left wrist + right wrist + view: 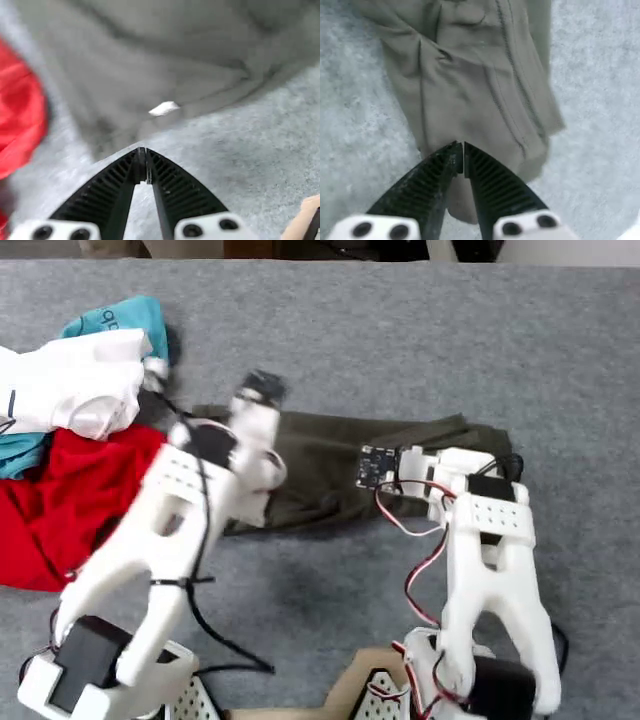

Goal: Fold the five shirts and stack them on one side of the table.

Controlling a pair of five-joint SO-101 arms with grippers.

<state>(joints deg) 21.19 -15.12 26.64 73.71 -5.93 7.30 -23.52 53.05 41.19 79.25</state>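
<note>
An olive shirt (330, 465) lies as a long, partly folded strip across the middle of the grey table (420, 340). My left arm (215, 475) stands over its left end. The left gripper (141, 151) is shut with nothing in it, its tips over bare table just off the olive shirt's (150, 65) edge, near a small white tag (164, 107). My right arm (470, 505) stands over the shirt's right end. The right gripper (460, 146) is shut, tips just above the olive fabric (470, 85). A red shirt (70, 500), white shirt (75, 380) and teal shirt (125, 318) are heaped at the left.
The red shirt (20, 115) lies close beside the left gripper. Both arm bases and a piece of cardboard (350, 685) sit at the table's near edge. Bare table stretches along the far side and to the right of the olive shirt.
</note>
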